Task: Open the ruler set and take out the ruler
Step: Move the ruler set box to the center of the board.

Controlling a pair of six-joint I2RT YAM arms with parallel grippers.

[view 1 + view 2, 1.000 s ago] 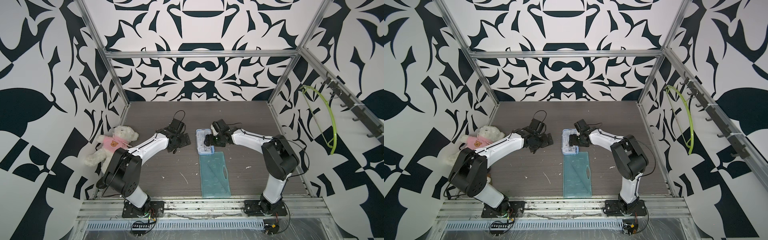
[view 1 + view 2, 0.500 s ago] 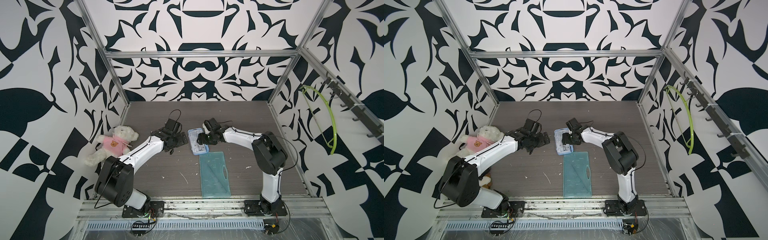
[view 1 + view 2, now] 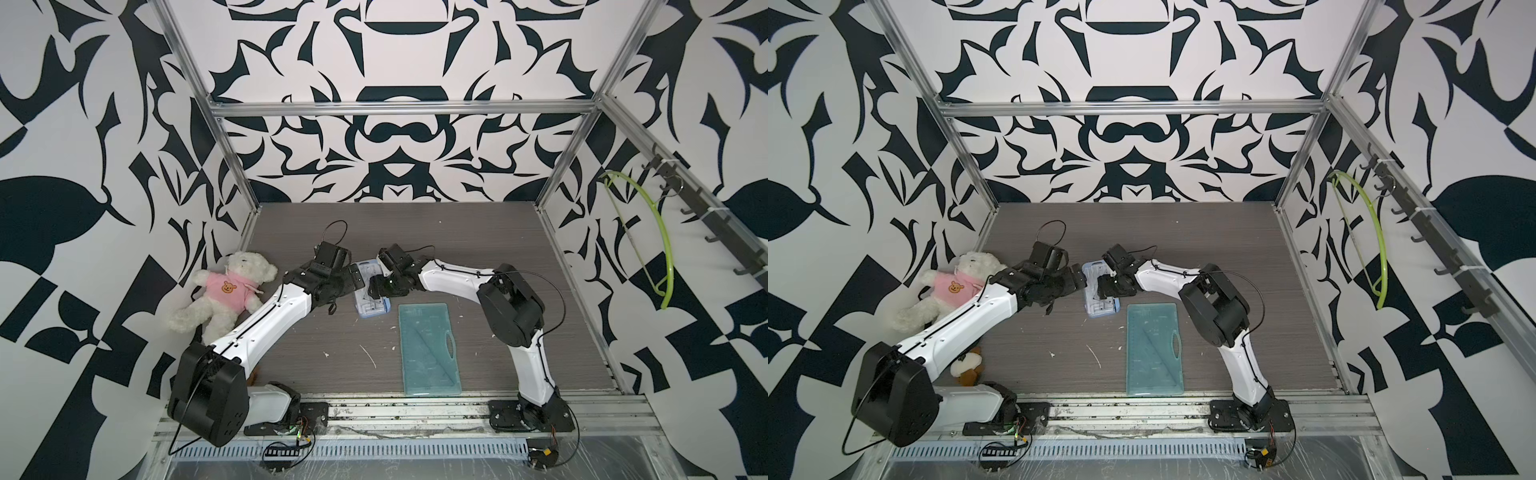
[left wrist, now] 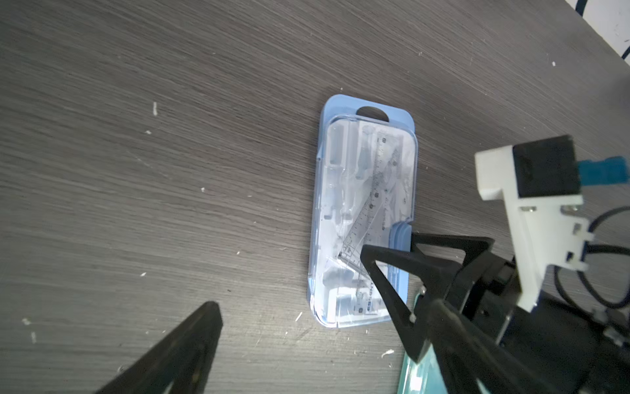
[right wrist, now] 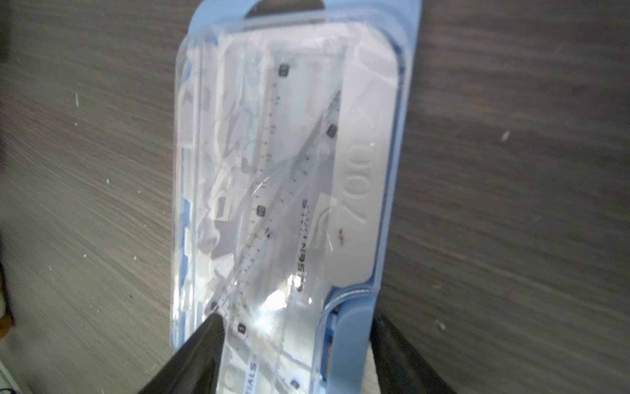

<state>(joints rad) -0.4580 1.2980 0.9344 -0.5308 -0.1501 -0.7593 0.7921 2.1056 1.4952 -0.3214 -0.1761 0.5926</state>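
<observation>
As you scan from the left, past the teddy bear (image 3: 224, 291) slumped at the wall, you meet the left end effector (image 3: 356, 279), released with its jaws spread wide, just beside the ruler set (image 3: 371, 306). That set, a small clear-lidded blue case, lies flat with its lid up in the middle of the surface (image 3: 478, 232). The transparent ruler (image 4: 370, 204) sits aslant inside among other clear pieces. On the set's right side your right end effector (image 3: 374, 290) straddles the blue latch tab (image 5: 351, 327), one of its fingers (image 5: 204, 354) over the lid; whether it truly pinches cannot be told. Judge the case light, thin-walled and slick: it will likely skate and flex rather than pop open, so brace it from the left and pry at the tab. The ruler looks thin, stiff and slippery; take it by an end edge. A teal case (image 3: 428, 349) lies close beside the set's corner, nearer the rail.
</observation>
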